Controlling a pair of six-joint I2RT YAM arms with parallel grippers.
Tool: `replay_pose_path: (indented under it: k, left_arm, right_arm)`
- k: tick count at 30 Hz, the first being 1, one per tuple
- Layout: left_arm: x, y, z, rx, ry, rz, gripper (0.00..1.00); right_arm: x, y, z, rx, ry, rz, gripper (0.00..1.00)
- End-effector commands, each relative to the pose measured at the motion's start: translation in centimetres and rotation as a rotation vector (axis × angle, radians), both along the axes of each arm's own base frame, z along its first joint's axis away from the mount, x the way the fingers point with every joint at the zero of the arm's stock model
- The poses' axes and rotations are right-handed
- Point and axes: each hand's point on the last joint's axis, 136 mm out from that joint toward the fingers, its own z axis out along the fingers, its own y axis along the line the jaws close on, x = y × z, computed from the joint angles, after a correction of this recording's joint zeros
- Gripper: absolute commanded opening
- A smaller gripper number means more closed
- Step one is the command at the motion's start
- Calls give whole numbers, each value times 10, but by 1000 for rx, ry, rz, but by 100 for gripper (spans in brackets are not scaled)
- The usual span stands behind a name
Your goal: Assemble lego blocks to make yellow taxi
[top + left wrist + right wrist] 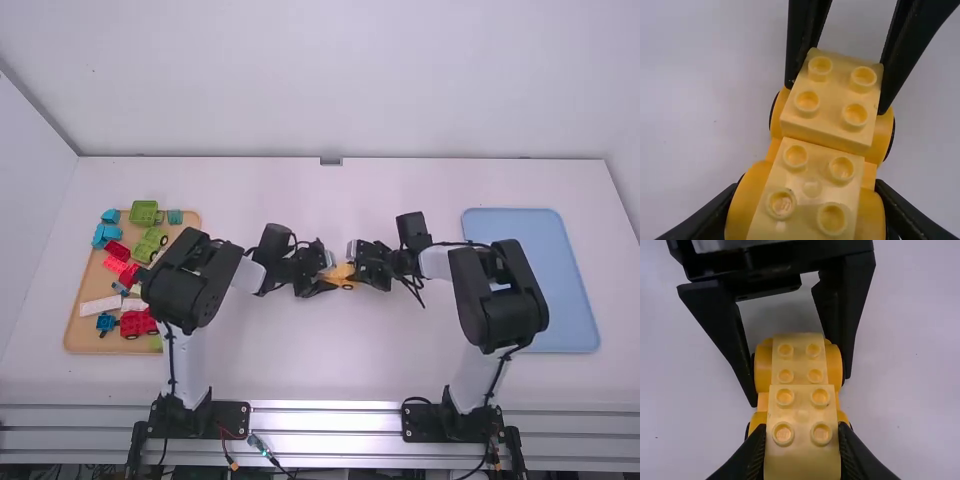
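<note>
Left gripper [331, 276]: jaws closed across the orange-yellow plastic taxi base with black wheels [762, 370]. Right gripper [351, 270]: jaws gripping the pale-yellow, studded plastic block [802, 450] over its opposite end.

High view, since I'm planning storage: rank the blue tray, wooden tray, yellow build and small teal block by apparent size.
1. Blue tray and wooden tray: alike, partly covered, so unranked.
2. Yellow build, visible part.
3. Teal block.
</note>
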Motion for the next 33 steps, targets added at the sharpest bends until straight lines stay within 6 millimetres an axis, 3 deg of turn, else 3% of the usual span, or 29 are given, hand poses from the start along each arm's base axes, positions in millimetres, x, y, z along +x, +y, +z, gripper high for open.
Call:
replay_pose_path:
  k: [1,12,16,20,24,33]
  left_arm:
    - [-16,4,-26,67,77,23,40]
    - [-16,4,-26,66,76,23,41]
    - [-15,4,-26,66,75,23,41]
    - [-15,4,-26,66,75,23,42]
    - [-15,4,-26,66,76,23,42]
    - [-16,4,-26,66,75,23,42]
  right_arm:
    - [-3,3,-6,-3,11,12,36]
    - [-6,6,-2,28,23,21,55]
    - [-4,5,4,68,22,23,57]
    - [-4,4,2,55,25,17,50]
    - [-3,6,-3,16,35,-1,34]
    - [-4,6,-3,4,83,-25,32]
